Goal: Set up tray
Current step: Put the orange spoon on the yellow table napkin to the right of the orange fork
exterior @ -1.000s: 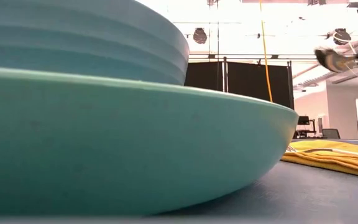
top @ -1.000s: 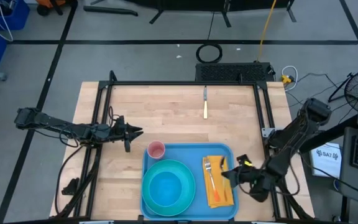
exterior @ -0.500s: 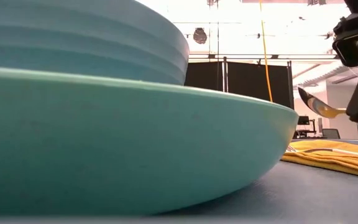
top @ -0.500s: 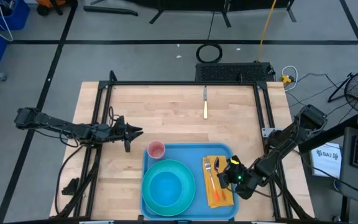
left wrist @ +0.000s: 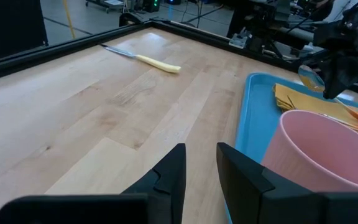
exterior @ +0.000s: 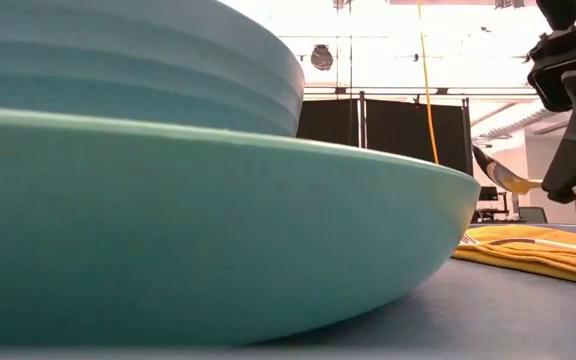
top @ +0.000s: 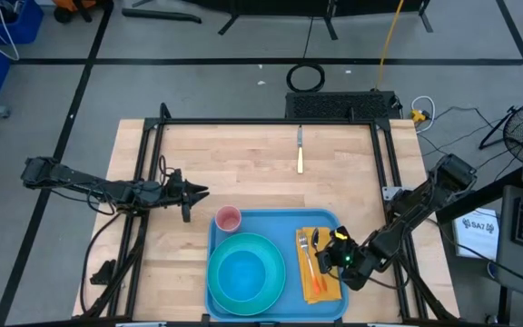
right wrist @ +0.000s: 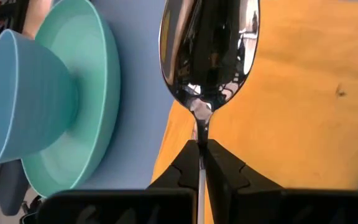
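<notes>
The blue tray (top: 223,238) lies at the table's near edge. On it are a teal plate (top: 266,247) with a blue bowl (top: 243,272), a pink cup (top: 229,219), and a yellow napkin (top: 325,282) with a fork (top: 305,254) on top. My right gripper (top: 332,255) is over the napkin's right part, shut on a spoon (right wrist: 210,50). My left gripper (top: 200,192) waits left of the cup; its fingers (left wrist: 173,174) stand a little apart and hold nothing. My right gripper pinches the spoon's handle (right wrist: 199,134) just behind the bowl, between its two fingers. The fingers come from the table's right, across the spoon. The spoon (exterior: 503,178) is lifted clear just above the napkin (exterior: 538,250), its bowl pointing toward the table's far side and a little higher than the handle.
A knife with a yellow handle (top: 300,156) lies on the bare wood at the far middle of the table. A black frame (top: 261,122) runs round the table's edges. There is open wood between the knife and the tray.
My right gripper has carried the spoon down over the napkin. Most of the move fell in the first half second. The spoon now hangs low over the napkin.
</notes>
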### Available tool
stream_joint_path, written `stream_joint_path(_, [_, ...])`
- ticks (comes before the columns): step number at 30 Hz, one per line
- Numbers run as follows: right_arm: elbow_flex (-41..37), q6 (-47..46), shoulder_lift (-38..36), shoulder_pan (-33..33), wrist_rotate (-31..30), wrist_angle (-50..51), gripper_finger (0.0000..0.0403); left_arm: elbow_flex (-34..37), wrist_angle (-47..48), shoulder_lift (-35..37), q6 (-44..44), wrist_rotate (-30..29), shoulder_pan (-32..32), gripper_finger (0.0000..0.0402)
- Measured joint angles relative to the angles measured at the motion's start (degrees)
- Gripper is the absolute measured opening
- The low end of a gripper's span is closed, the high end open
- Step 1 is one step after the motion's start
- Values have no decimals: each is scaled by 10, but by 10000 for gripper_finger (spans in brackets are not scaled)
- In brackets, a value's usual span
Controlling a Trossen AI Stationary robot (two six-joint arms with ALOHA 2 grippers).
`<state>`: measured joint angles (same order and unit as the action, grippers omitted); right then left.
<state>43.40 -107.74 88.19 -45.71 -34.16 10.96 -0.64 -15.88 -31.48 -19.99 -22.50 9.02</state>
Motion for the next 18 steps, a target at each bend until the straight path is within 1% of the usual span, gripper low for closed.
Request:
stream_joint_path(11, [0, -14, 27, 0, 14, -10, 2, 0, 5, 0, 1, 0, 0, 93])
stream_joint_path(18, [0, -15, 27, 0, -2, 1, 9, 0, 7, 0, 0, 0, 0, 93])
